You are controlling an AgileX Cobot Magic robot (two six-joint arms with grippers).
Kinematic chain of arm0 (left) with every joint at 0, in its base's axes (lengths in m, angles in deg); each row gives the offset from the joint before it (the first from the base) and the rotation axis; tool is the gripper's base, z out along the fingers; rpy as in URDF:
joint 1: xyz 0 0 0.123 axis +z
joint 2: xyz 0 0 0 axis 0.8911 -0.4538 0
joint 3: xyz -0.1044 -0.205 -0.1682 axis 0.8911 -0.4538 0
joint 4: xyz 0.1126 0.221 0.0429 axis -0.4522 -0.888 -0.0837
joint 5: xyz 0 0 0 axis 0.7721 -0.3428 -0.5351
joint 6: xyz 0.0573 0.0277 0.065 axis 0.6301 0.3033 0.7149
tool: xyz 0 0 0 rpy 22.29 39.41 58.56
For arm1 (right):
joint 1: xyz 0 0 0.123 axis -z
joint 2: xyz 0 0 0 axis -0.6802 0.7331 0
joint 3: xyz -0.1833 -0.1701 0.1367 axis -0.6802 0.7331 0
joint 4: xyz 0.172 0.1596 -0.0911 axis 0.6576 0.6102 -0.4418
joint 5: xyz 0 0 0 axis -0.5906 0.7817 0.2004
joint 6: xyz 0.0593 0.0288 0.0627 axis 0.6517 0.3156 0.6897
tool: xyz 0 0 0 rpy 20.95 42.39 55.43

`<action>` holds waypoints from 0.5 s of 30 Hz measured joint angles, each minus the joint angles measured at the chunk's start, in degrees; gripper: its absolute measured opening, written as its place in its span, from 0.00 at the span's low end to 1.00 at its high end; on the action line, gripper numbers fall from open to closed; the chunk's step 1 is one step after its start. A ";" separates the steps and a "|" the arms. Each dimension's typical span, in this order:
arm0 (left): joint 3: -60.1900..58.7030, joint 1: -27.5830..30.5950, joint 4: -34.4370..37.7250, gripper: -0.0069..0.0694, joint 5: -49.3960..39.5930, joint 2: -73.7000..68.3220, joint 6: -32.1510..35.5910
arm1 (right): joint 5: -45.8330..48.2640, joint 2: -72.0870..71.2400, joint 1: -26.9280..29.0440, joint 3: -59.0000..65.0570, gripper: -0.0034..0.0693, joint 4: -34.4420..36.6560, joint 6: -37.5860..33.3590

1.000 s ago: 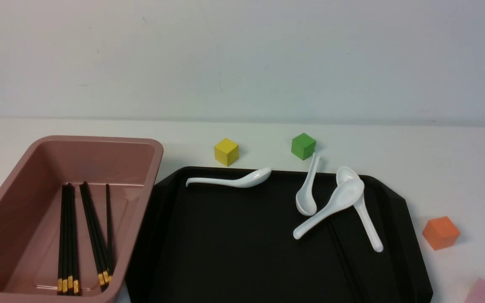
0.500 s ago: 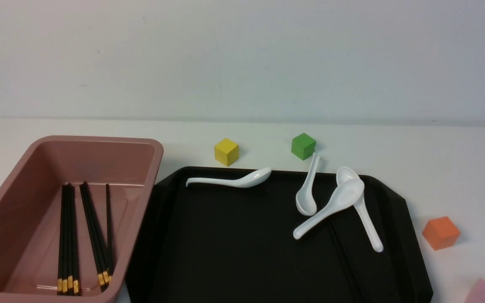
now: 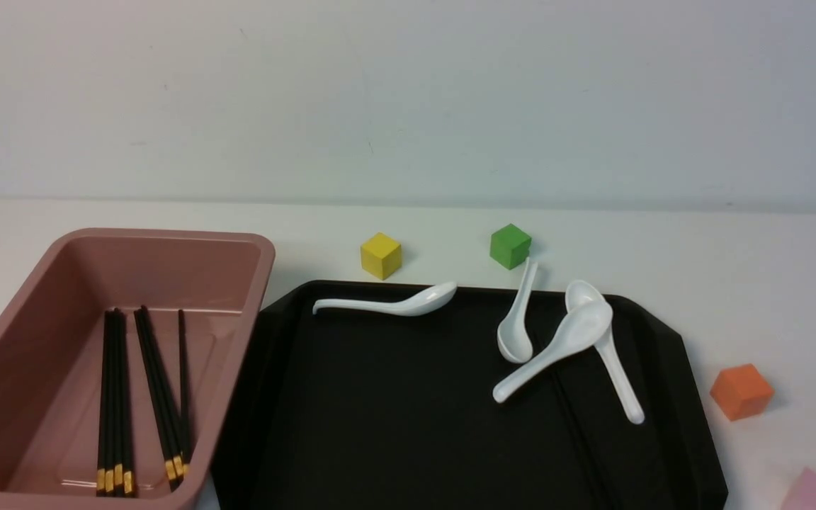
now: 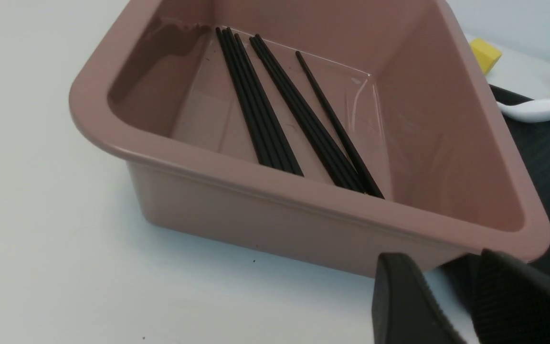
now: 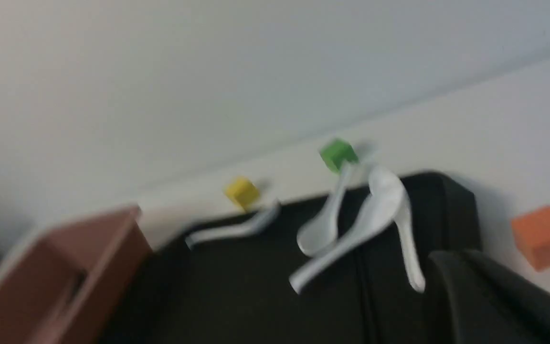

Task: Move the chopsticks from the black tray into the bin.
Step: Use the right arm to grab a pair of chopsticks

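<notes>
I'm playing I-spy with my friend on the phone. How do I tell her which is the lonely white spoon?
Find the big black tray, then look along its far edge, near the yellow cube. The spoon lies sideways there, bowl pointing right. It is all alone, while the other three spoons bunch together on the tray's right side.

lab-like test bench, white table [image 3: 769,269], plain wall [image 3: 408,99], scattered colour cubes [image 3: 380,256]
</notes>
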 joint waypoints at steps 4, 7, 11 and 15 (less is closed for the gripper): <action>0.00 0.00 0.00 0.40 0.00 0.00 0.00 | 16.54 16.52 0.00 -8.21 0.05 -1.46 -2.56; 0.00 0.00 0.00 0.40 0.00 0.00 0.00 | 21.47 27.01 0.00 -10.09 0.06 3.81 -9.08; 0.00 0.00 0.00 0.40 0.00 0.00 0.00 | 22.20 41.77 -0.38 -11.25 0.11 15.01 -22.45; 0.00 0.00 0.00 0.40 0.00 0.00 0.00 | 21.71 54.07 -3.57 -15.54 0.20 16.17 -28.50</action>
